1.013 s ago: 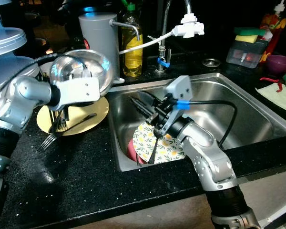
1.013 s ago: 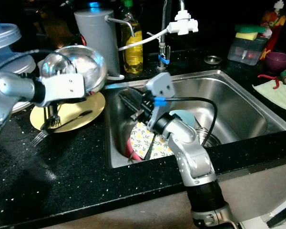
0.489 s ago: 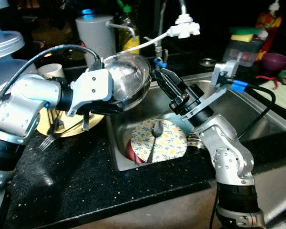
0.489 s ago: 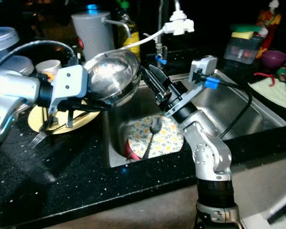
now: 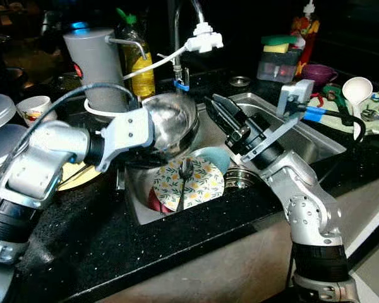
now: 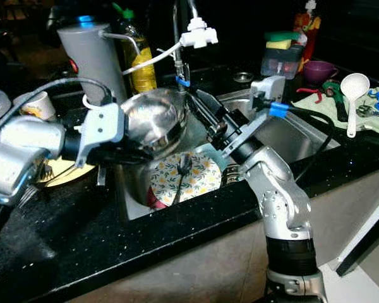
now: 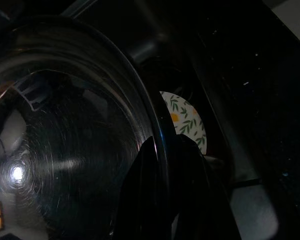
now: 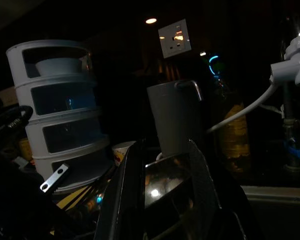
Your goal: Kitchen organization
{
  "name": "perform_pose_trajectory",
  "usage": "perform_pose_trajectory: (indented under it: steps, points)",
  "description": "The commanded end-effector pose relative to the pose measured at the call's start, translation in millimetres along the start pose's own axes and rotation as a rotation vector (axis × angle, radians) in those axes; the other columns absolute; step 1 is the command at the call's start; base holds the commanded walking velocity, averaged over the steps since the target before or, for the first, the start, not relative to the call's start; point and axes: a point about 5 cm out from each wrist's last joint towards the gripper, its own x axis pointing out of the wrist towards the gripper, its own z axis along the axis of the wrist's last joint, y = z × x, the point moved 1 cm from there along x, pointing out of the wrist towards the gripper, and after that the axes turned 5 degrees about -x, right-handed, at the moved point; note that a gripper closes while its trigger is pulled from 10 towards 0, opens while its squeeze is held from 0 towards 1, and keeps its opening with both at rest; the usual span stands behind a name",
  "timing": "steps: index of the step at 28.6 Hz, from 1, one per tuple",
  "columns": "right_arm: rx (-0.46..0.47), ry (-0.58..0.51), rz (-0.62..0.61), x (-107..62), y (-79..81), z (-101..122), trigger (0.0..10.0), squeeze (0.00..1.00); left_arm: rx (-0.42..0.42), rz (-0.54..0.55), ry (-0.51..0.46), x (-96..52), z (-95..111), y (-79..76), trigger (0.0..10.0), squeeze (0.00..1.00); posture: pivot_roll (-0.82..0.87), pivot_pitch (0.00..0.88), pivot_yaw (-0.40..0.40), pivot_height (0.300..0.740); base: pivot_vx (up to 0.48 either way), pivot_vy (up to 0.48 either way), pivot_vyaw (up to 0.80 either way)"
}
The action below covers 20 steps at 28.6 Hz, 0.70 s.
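The steel bowl (image 5: 170, 123) is held over the sink's (image 5: 316, 136) left edge, its rim pinched by the left gripper (image 7: 162, 175). The right gripper (image 5: 216, 108), fingers parted, is presented to the opposite rim. Light, rigid, slippery: the rim is best gripped.

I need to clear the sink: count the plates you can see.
2. A floral plate lies in the sink with a spoon on it; a yellow plate sits on the counter behind the left arm. More may be hidden beneath the floral one.
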Motion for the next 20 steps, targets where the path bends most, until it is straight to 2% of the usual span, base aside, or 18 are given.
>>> perform_pose_trajectory:
  steps: [1,2,3,6,8,9,10,11,12,13,14,15,16,20]
  points:
    - [0.006,0.015,0.004,0.3,4.5,-4,10.0,0.00,-0.026,-0.007,-0.001,5.3,-7,-4.0,0.0,0.00,-0.01,0.000,0.053,0.740,0.000,0.000,0.00]
    - [0.013,0.015,0.008,1.0,6.9,-4,10.0,0.00,-0.044,-0.008,0.009,8.5,-14,-5.0,0.0,0.00,-0.01,0.000,0.054,0.740,0.000,0.000,0.00]
    - [0.016,0.016,0.011,1.6,9.2,-5,10.0,0.00,-0.059,-0.006,0.021,11.4,-21,-5.6,0.5,0.00,-0.02,0.000,0.057,0.740,0.000,0.000,0.00]
    - [0.019,0.017,0.012,2.0,12.1,-6,10.0,0.00,-0.078,0.002,0.033,16.0,-29,-6.4,0.7,0.00,-0.02,0.000,0.062,0.740,0.000,0.000,0.00]
    - [0.021,0.019,0.004,1.7,12.7,-6,10.0,0.00,-0.087,0.009,0.024,22.8,-33,-7.7,4.8,0.00,-0.03,0.000,0.064,0.740,0.000,0.000,0.00]
    - [0.021,0.020,0.001,1.5,12.7,-6,10.0,0.00,-0.086,0.006,0.024,24.7,-34,-8.5,4.8,0.00,-0.03,0.000,0.065,0.740,0.000,0.000,0.00]
    - [0.022,0.020,-0.001,1.4,12.7,-6,10.0,0.00,-0.084,0.004,0.024,25.9,-34,-9.1,7.0,0.00,-0.03,0.000,0.065,0.740,0.000,0.000,0.00]
    - [0.022,0.020,-0.001,1.4,12.7,-6,10.0,0.00,-0.084,0.004,0.024,25.9,-34,-9.1,7.0,0.00,-0.03,0.000,0.065,0.740,0.000,0.000,0.00]
    - [0.019,0.025,-0.005,1.5,13.0,-7,10.0,0.00,-0.085,0.001,0.025,29.0,-35,-9.9,7.8,0.00,-0.03,0.000,0.067,0.740,0.000,0.000,0.00]
    - [0.016,0.031,-0.007,1.6,14.4,-9,10.0,0.00,-0.085,-0.007,0.028,33.1,-37,-11.3,7.6,0.00,-0.04,0.000,0.068,0.740,0.000,0.000,0.00]
    - [0.017,0.035,-0.008,1.7,15.9,-10,10.0,0.00,-0.081,-0.009,0.031,36.8,-38,-12.1,8.8,0.00,-0.04,0.000,0.069,0.740,0.000,0.000,0.00]
    - [0.017,0.035,-0.008,1.7,15.9,-10,10.0,0.00,-0.081,-0.009,0.031,36.8,-38,-12.1,8.8,0.00,-0.04,0.000,0.069,0.740,0.000,0.000,0.00]
    - [0.022,0.041,-0.005,1.5,19.4,-12,10.0,0.00,-0.077,-0.016,0.033,43.2,-40,-13.9,9.5,0.00,-0.04,0.000,0.069,0.740,0.000,0.000,0.00]
    - [0.023,0.051,0.000,1.1,23.3,-13,10.0,0.00,-0.073,-0.055,0.044,50.8,-46,-19.5,10.0,0.00,-0.05,0.000,0.072,0.740,0.000,0.000,0.00]
